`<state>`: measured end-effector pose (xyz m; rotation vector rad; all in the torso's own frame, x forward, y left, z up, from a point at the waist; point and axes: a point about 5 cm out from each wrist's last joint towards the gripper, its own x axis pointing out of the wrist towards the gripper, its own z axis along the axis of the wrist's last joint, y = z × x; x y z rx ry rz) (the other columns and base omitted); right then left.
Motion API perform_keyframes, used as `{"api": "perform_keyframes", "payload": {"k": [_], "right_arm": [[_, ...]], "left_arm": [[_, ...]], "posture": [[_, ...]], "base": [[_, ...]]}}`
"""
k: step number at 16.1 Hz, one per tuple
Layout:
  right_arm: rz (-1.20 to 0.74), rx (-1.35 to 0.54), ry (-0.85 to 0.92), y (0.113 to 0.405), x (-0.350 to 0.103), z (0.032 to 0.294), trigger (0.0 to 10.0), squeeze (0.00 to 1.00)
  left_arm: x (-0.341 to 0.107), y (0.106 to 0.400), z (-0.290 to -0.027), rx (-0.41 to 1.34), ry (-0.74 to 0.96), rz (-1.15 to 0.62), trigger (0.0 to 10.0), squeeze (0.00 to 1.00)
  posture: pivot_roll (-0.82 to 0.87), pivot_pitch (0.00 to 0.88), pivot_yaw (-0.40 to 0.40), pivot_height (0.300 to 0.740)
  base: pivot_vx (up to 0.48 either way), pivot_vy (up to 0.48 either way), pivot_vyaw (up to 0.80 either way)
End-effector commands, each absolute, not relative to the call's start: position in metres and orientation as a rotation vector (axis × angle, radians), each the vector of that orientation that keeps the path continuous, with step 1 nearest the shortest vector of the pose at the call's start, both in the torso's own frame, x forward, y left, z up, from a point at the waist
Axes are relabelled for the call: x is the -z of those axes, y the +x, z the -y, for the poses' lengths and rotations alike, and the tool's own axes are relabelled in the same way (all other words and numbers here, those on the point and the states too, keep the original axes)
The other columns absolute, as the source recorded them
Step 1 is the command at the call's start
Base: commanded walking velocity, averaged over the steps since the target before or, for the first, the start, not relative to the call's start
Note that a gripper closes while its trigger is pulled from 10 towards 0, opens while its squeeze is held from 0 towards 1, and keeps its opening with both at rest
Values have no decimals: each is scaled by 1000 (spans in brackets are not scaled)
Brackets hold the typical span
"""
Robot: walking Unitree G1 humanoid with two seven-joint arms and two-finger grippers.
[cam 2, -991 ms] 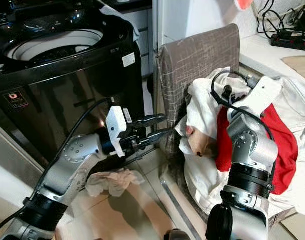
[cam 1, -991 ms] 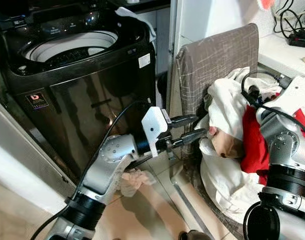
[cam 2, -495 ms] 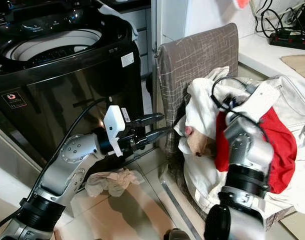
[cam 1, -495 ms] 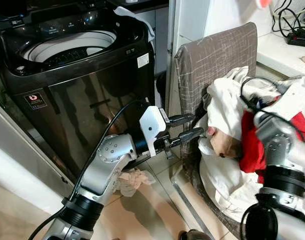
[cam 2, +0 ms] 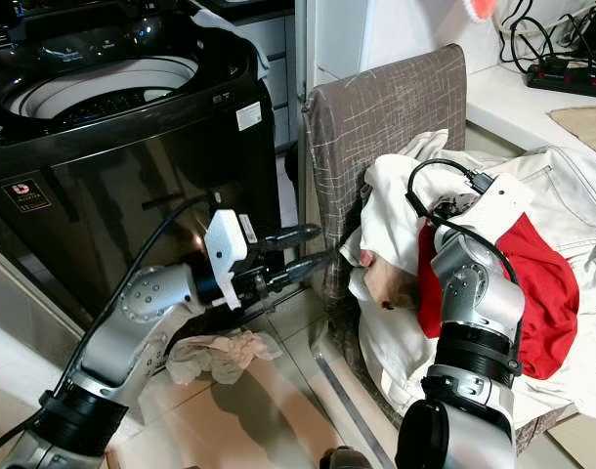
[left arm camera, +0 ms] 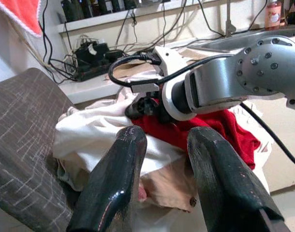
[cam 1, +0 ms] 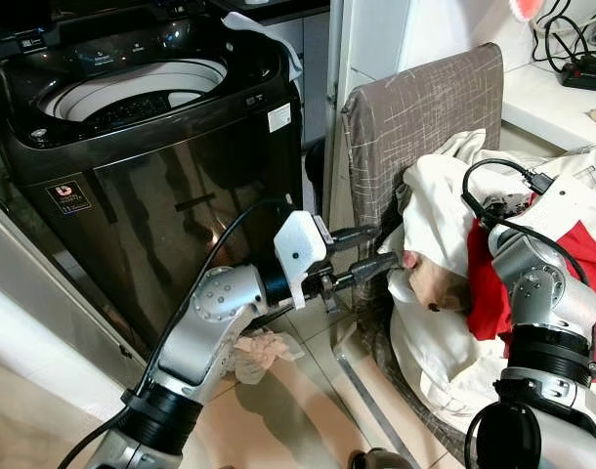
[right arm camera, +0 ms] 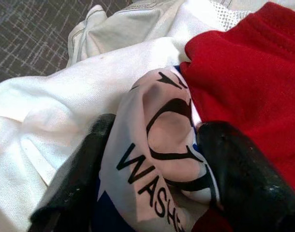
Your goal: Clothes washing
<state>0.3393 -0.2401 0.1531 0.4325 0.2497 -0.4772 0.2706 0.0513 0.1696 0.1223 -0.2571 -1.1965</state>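
Printed white cloth [right arm camera: 157, 159] pinched in right claw [right arm camera: 154, 193], left claw [cam 1: 371, 252] spread beside laundry pile [cam 1: 445, 322]

We're in a home laundry corner: a black top-loading washer [cam 1: 151, 127] stands open on a tiled floor [cam 1: 298, 410], and a grey chair [cam 1: 425, 107] beside it is heaped with clothes [cam 1: 445, 225]. Behind sits a white counter [cam 1: 552, 98] with a power strip [cam 1: 583, 73] and cables.
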Motion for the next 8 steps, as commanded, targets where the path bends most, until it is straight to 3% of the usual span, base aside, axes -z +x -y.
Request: {"api": "perform_keyframes", "payload": {"k": [1,5,8], "right_arm": [[-240,461,416,341,-155,238,0,0],[-212,435,344,343,-157,236,0,0],[-74,363,126,344,-177,226,0,0]], "left_arm": [[-172,268,-51,1203,137,270,10000,0],[-172,270,-50,1193,139,271,10000,0],[-173,272,-50,1174,134,268,10000,0]], "posture": [[-180,32,37,740],[-181,33,36,740],[-181,33,37,740]], "base": [[0,0,0],[0,0,0],[0,0,0]]}}
